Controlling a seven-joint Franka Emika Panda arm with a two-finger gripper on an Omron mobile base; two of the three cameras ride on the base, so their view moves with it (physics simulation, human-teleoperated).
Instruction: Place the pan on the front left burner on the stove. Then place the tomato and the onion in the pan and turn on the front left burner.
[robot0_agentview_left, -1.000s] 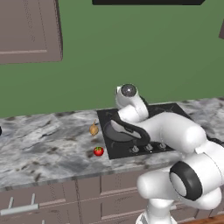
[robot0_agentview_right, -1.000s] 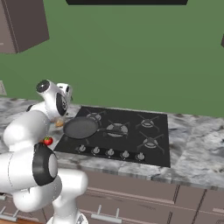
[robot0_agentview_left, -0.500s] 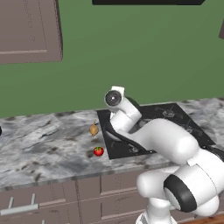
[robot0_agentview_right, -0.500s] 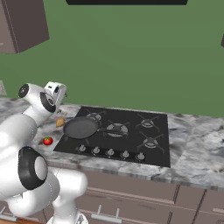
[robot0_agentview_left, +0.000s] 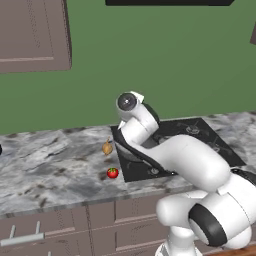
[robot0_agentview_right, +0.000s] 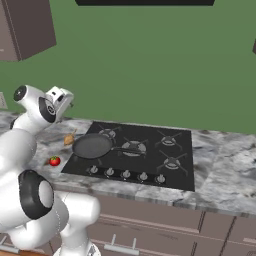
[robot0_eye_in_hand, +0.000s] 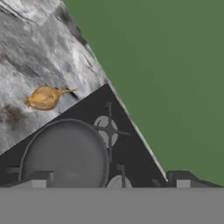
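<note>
Swinging away from the pan (robot0_agentview_right: 92, 145), the arm has lifted its hand up and over to the left side of the stove (robot0_agentview_right: 150, 150) since a second ago. Nothing else has moved: the pan, the onion and the tomato lie where they were.

Now the tool (robot0_eye_in_hand: 109, 178) hangs in the air, well above the stove's left edge. Its two dark tips stand wide apart and nothing is between them. It holds nothing and touches nothing.

Below the tool sits the pan, round and dark, on the front left burner (robot0_agentview_right: 96, 148) of the stove. Its long handle points to the right, across the black grates. In the hand view the pan (robot0_eye_in_hand: 65, 155) is close under the tips, and the back left burner (robot0_eye_in_hand: 107, 130) is just past it.

The onion (robot0_eye_in_hand: 45, 97) lies on the grey tabletop (robot0_eye_in_hand: 30, 52), down and off to the left of the tool, just beside the stove's left edge and not touching the pan. From the base views the onion (robot0_agentview_left: 107, 147) is a small yellow-brown bulb with its thin tip up.

The tomato (robot0_agentview_left: 113, 173) is lower down and nearer the front edge of the tabletop, a little apart from the onion. It is small and red and rests just beside the stove's front left corner. In the right base view the tomato (robot0_agentview_right: 54, 161) sits near the row of silver knobs (robot0_agentview_right: 126, 174).
</note>
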